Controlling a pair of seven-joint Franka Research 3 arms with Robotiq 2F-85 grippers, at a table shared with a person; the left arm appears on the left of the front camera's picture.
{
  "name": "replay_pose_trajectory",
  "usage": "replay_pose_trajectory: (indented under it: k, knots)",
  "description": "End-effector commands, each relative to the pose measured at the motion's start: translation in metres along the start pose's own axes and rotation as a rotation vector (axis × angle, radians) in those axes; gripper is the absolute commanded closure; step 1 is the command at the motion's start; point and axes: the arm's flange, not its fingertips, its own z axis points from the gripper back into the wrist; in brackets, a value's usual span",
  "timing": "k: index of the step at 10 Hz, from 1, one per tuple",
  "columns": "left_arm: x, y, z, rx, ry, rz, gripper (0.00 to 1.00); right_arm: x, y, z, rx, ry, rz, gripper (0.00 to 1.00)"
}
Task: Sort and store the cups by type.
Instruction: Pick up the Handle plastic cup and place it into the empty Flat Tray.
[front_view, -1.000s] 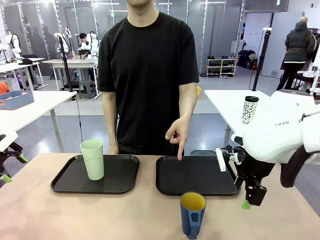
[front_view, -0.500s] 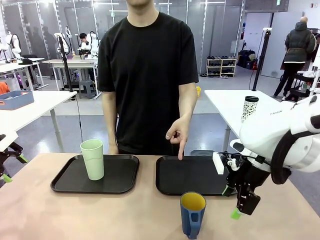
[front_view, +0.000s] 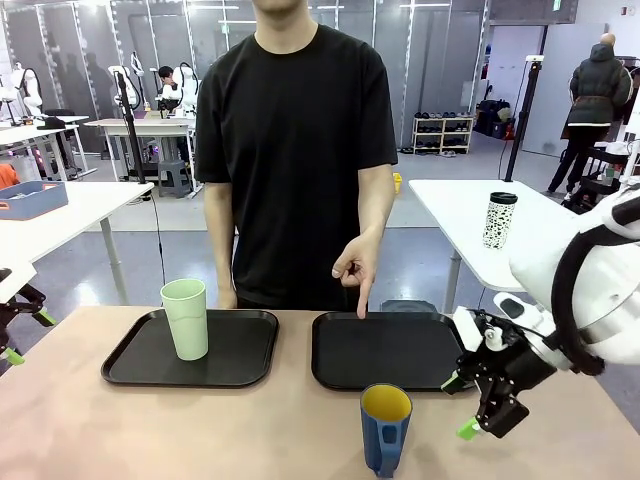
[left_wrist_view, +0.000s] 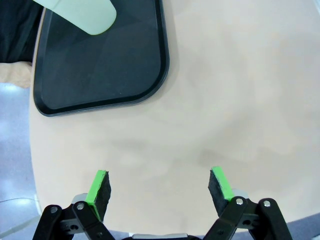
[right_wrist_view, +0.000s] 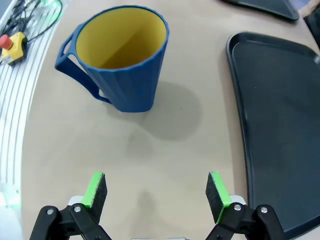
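Blue mug (right_wrist_view: 125, 65), yellow inside, stood upright on the bare table (front_view: 250, 430), just in front of the right tray (front_view: 400, 350) and not on it, handle turned toward my side. Green tumbler (front_view: 185, 318) stood upright on the left tray (front_view: 250, 355), so I judged that one sorted and the mug the one to do. Person's hand (front_view: 352, 268) pointed a finger down at the far edge of the right tray, which I read as the place for the mug. My right gripper (front_view: 460, 406) hung low to the right of the mug, apart from it, jaws wide open, nothing held. In the right wrist view the mug sat ahead of the fingers and a bit off to one side, handle on the side away from the tray. My left gripper (left_wrist_view: 160, 186) hovered open and empty over bare table near a corner of the left tray.

Step in hand, as I judged it: reach for the mug. To do it well: centre the open jaws on the mug body first, come in from the side clear of the handle, pads on the wall below the rim and not on the handle loop. Close only once both pads flank the wall; the mug narrows toward its base, so an off-centre squeeze could tip it. Lift clear of the tray lip before carrying it over
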Motion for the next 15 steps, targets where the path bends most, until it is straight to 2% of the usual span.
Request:
replay_pose_trajectory:
  k: [1,3,7,8,10,12,13,15]
  knots:
    - [0.000,-0.001,0.001,0.003,0.000,-0.011,0.00,-0.035,0.036,-0.023,-0.011,-0.151,0.066,0.00]
    - [0.000,-0.001,0.001,0.003,0.000,-0.011,0.00,-0.051,0.037,-0.024,-0.002,-0.315,0.130,0.00]
    - [0.000,-0.001,0.001,0.003,0.000,-0.011,0.00,-0.068,0.035,-0.033,0.069,-0.526,0.118,0.00]
    - [0.000,-0.001,0.001,0.003,0.000,-0.011,0.00,-0.073,0.033,-0.033,0.042,-0.604,0.125,0.00]
    - [0.000,-0.001,0.001,0.003,0.000,-0.011,0.00,-0.079,0.029,-0.040,0.023,-0.589,0.106,0.00]
    - [0.000,-0.001,0.001,0.003,0.000,-0.011,0.00,-0.072,0.024,-0.042,0.026,-0.557,0.089,0.00]
    - [0.000,-0.001,0.001,0.003,0.000,-0.011,0.00,-0.052,0.023,-0.010,0.052,-0.581,0.089,0.00]
    - [0.000,-0.001,0.001,0.003,0.000,-0.011,0.00,-0.052,0.023,-0.010,0.052,-0.581,0.089,0.00]
